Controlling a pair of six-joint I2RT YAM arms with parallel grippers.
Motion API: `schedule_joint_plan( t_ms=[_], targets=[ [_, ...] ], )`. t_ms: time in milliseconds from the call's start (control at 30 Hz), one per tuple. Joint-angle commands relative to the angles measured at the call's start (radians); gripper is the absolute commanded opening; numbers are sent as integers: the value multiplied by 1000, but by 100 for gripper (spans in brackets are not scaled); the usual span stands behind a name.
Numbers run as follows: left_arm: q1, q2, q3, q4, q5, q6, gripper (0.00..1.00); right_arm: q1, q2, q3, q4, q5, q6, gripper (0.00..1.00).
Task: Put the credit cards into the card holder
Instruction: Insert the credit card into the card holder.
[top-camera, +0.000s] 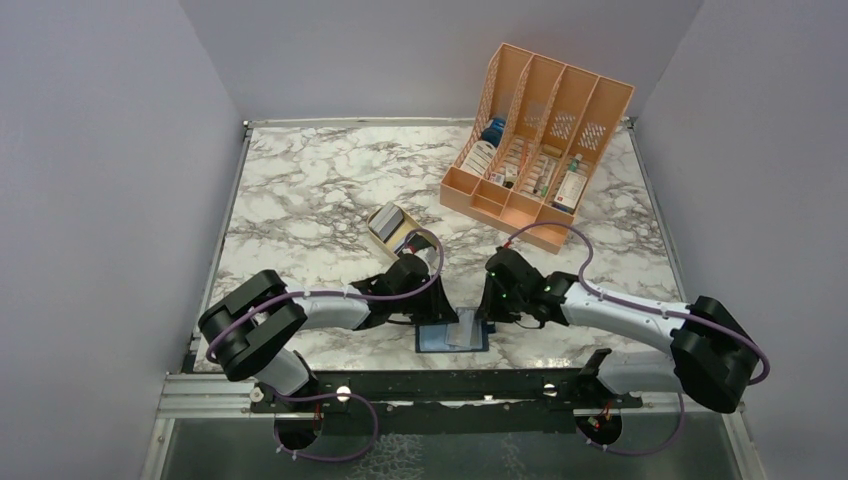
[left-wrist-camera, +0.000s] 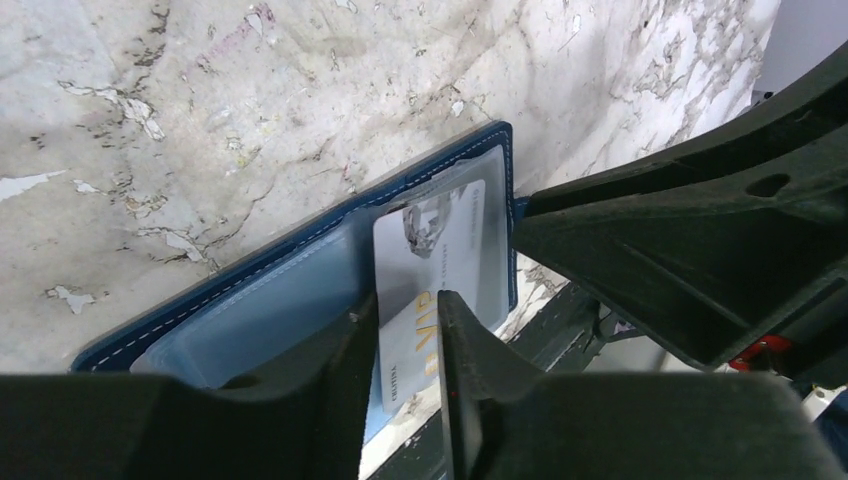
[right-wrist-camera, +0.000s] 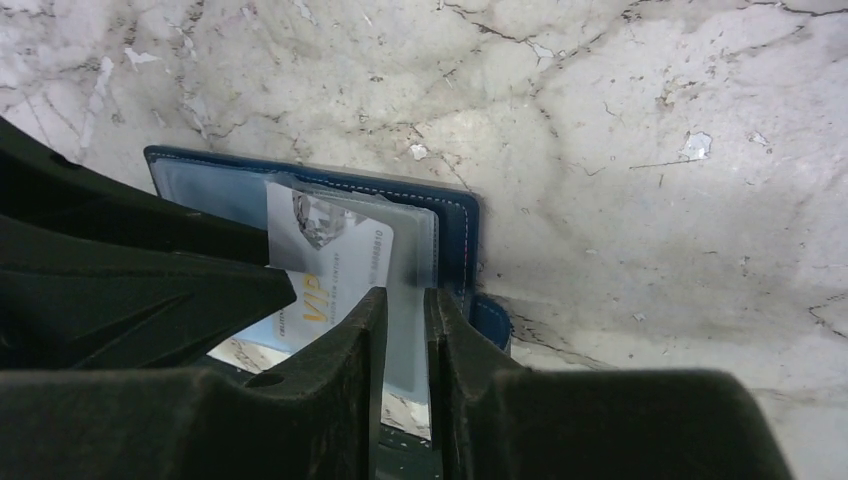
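Left wrist: left gripper (left-wrist-camera: 408, 305) jaws slightly apart, VIP card (left-wrist-camera: 430, 270) between them, partly inside card holder (left-wrist-camera: 240, 320). Right gripper (right-wrist-camera: 405, 295) jaws slightly apart astride clear sleeve page (right-wrist-camera: 415, 240). Your risk: sleeve sags shut, card jams.

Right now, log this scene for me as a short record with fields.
card holder: lying open on the marble table, at its near edge
VIP card: one end under a clear sleeve page, the rest sticking out
left gripper: jaws narrowly parted over the VIP card
right gripper: fingers either side of the clear sleeve page; grip unclear
other cards: in the gold tin
file rack: far right
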Motion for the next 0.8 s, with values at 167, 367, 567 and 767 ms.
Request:
schedule_joint_plan(
  t_ms=[167, 367, 567, 767],
  targets=[
    [-6, -53, -9, -15, 5, -32, 37, 2, -82, -44, -34, -53, 18, 25],
    [-10, -68, -15, -18, 12, -43, 38, 3, -115, -104, 6, -97, 33, 26],
    [-19, -27, 3, -17, 30, -39, 37, 3, -113, -150, 65, -130, 55, 26],
    [-25, -28, 12, -22, 36, -39, 35, 3, -109, -152, 72, -126, 69, 26]
  ],
)
